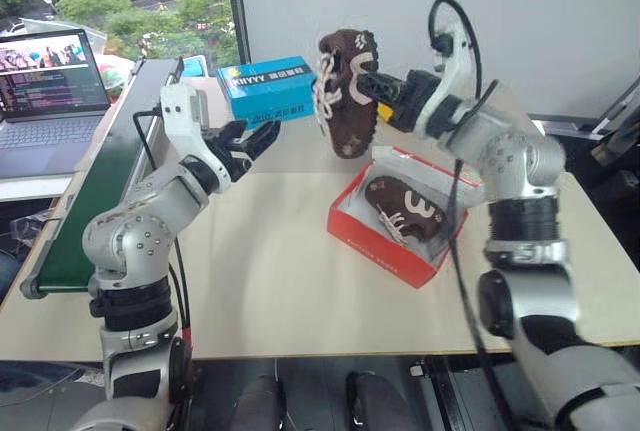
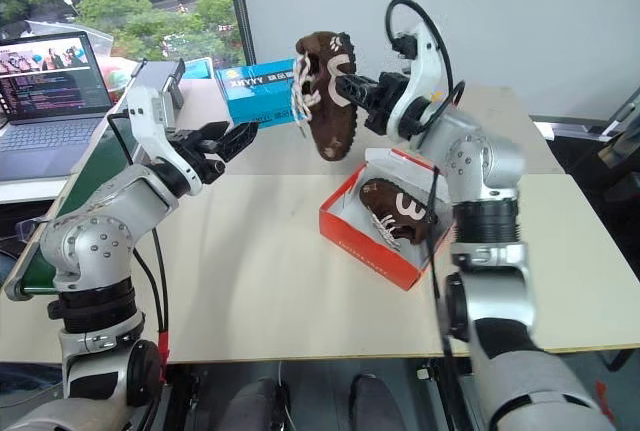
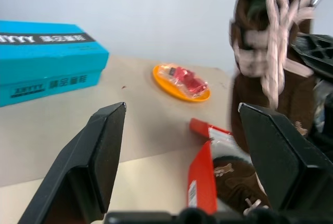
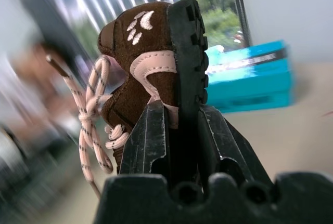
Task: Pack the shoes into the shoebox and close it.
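Open left tool (image 3: 182,146), blue box (image 3: 49,57), orange dish (image 3: 179,81) with possibly wrapped sweets, raised shoe (image 3: 270,63), red shoebox (image 3: 203,174)

The right arm reaches up and across toward the robot's left, its wrist raised above the table and the right gripper (image 1: 372,84) pointing roughly level — its two black fingers (image 4: 151,141) pinched onto the sole edge of a brown shoe (image 1: 347,91) held in the air. The left arm is bent at the elbow and angled inward, the left gripper (image 1: 252,140) pointing forward and to the right with its fingers (image 3: 99,151) spread wide apart — nothing between them
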You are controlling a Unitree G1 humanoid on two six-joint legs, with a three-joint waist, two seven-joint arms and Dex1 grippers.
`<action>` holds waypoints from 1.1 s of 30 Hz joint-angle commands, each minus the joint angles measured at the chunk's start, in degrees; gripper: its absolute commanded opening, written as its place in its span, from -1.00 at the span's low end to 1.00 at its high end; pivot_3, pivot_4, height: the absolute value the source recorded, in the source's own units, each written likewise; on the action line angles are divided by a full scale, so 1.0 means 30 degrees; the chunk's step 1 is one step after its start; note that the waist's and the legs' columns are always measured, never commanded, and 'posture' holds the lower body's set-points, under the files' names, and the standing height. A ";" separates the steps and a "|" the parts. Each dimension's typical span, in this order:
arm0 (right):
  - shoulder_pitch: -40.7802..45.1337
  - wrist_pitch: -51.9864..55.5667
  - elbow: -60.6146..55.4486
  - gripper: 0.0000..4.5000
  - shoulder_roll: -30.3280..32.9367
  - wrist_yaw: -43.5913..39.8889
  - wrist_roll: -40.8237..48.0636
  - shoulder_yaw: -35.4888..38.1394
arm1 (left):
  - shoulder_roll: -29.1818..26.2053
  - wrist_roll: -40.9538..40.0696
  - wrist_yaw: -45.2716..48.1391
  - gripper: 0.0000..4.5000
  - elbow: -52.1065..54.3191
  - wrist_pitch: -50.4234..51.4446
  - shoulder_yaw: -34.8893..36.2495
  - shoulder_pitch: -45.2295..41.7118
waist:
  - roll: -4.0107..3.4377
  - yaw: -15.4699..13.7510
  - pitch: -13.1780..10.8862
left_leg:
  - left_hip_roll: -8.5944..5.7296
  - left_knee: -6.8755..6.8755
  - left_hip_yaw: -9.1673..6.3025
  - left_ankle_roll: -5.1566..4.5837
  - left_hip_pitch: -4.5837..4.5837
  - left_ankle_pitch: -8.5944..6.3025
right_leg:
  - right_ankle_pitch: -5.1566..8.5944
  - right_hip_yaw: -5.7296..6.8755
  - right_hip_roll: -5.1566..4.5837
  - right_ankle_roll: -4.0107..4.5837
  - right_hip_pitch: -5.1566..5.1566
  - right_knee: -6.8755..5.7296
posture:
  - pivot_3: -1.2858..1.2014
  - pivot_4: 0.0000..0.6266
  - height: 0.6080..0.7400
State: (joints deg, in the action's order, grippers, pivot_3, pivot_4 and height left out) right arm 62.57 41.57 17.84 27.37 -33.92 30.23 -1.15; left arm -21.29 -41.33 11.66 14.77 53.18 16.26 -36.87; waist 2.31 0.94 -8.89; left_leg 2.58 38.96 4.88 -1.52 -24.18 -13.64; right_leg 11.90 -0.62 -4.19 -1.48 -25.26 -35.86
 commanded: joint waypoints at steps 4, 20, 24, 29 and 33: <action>0.0881 -0.2036 0.0724 -0.86 0.3715 -0.6822 -0.4485 -0.4668 | -0.0808 0.0320 0.0862 0.65 0.1246 -0.0127 -0.1090 0.1078 | 0.0004 -0.0021 -0.0002 | 0.0000 0.0003 0.0007 0.0000 0.0006 0.0000 | 0.0000 -0.0008 -0.0004 0.0000 0.0004 0.0001 | 0.03 -0.52 1.00; -0.0942 -0.4790 0.4953 -0.86 0.4109 -1.1549 -0.8447 -0.6660 | 0.0384 -0.0222 -0.0352 0.65 0.2343 0.0074 -0.0918 0.1851 | 0.0010 -0.0063 -0.0006 | -0.0005 0.0009 -0.0009 -0.0001 0.0009 0.0000 | 0.0000 -0.0015 -0.0012 0.0001 0.0002 0.0001 | 0.03 -0.52 1.00; -0.0838 -0.5822 0.7664 -0.86 0.2871 -1.1421 -0.9166 -0.6629 | 0.0403 -0.0277 -0.0531 0.65 0.2541 0.0120 -0.0843 0.1951 | 0.0011 -0.0053 -0.0005 | -0.0007 0.0016 0.0003 0.0000 0.0051 0.0001 | -0.0001 -0.0021 -0.0008 0.0002 0.0045 -0.0007 | 0.03 -0.52 1.00; -0.0412 -0.7502 1.1550 -0.86 0.1235 -1.0919 -1.0176 -0.6601 | 0.0418 -0.0313 -0.0676 0.65 0.2683 0.0111 -0.0884 0.2108 | 0.0029 -0.0046 0.0007 | -0.0008 0.0014 0.0005 -0.0001 0.0160 -0.0001 | 0.0000 -0.0015 -0.0012 0.0002 0.0157 0.0003 | 0.03 -0.52 1.00; -0.0188 -0.8679 1.3781 -0.86 0.0293 -1.0408 -1.1036 -0.6576 | 0.0460 -0.0372 -0.0837 0.65 0.2873 0.0143 -0.0926 0.2237 | 0.0101 -0.0030 0.0053 | 0.0003 -0.0011 0.0010 -0.0005 0.0361 -0.0014 | 0.0006 -0.0001 -0.0007 0.0009 0.0356 0.0048 | 0.03 -0.52 1.00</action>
State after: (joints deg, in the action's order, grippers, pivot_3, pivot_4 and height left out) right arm 63.17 17.52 54.50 29.46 -67.27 -0.57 -20.68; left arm -19.96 -41.71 9.50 20.57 53.71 12.97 -30.31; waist 2.61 0.85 -8.73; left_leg 2.59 38.93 4.90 -1.54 -23.04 -13.68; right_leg 11.92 -0.63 -4.22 -1.45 -24.14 -35.73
